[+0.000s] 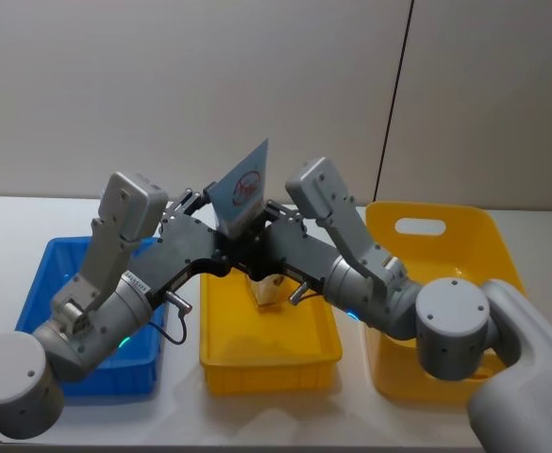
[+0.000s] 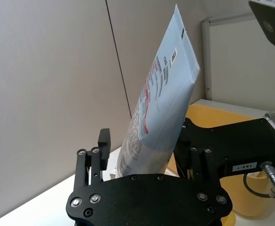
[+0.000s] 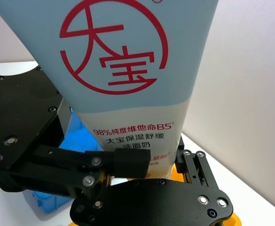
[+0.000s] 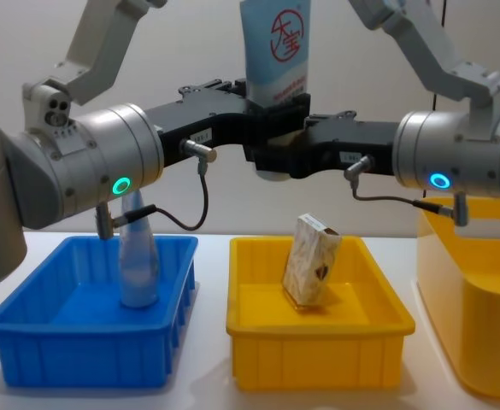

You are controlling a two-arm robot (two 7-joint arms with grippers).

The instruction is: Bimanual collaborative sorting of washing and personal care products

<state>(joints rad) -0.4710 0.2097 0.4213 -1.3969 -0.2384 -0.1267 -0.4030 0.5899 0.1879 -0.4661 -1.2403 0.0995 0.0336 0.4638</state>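
Light-blue tube (image 4: 274, 51) is hanging upright in the air above the middle yellow tray (image 4: 318, 329), flat crimped end up, white cap end down. The left pincer (image 4: 262, 111) and right pincer (image 4: 277, 158) are meeting at its lower body from opposite sides, close against each other. Something is clearly clamping the tube, since nothing under it is carrying it, and the right pincer is gripping while the left is merely alongside. Judging by looks, the tube is handling as light and soft-walled, with a smooth printed skin that is likely slippery. The middle would be denting under pressure, and the crimped end is too thin to hold well. The firmer stretch near the cap shoulder is looking like the best hold. Below, a beige speckled pack (image 4: 311, 260) is leaning on end inside the yellow tray, directly under the tube, so a straight drop is risking a knock. A clear bottle (image 4: 138, 265) is standing in the blue tray (image 4: 87, 342) on the robot's left, and a taller yellow basket (image 4: 472, 256) is sitting on the bench (image 4: 207, 393) to the right. The crowded pincers themselves are looking like the main obstruction.
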